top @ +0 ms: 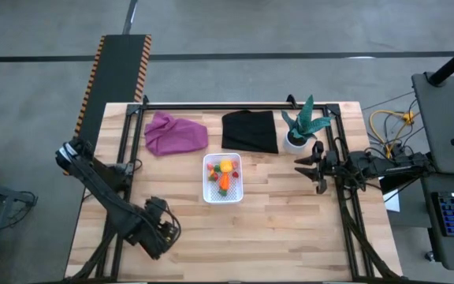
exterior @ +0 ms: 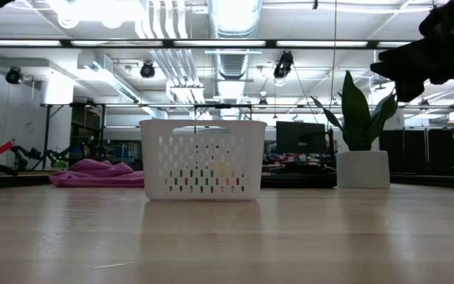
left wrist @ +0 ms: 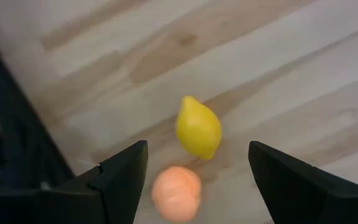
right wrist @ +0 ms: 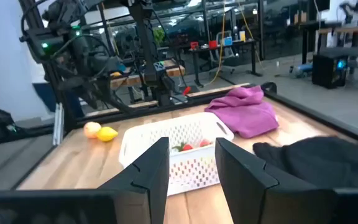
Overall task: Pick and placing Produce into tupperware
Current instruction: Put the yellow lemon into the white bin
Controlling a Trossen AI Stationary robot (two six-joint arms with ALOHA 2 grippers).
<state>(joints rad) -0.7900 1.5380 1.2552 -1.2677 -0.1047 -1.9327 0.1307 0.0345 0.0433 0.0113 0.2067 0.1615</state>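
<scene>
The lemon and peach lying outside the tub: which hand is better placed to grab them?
Left. Its open hand hovers right over the lemon and peach; the right hand waits beside the potted plant.

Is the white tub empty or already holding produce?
Holding some: the tub has red, yellow and orange produce inside. A lemon and peach remain outside on the table.

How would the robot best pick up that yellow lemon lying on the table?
From straight above, closing across the lemon's narrow middle. It lies on its side with pointed ends, and the peach sits close beside it. The left gripper, open, already hangs over both.
</scene>
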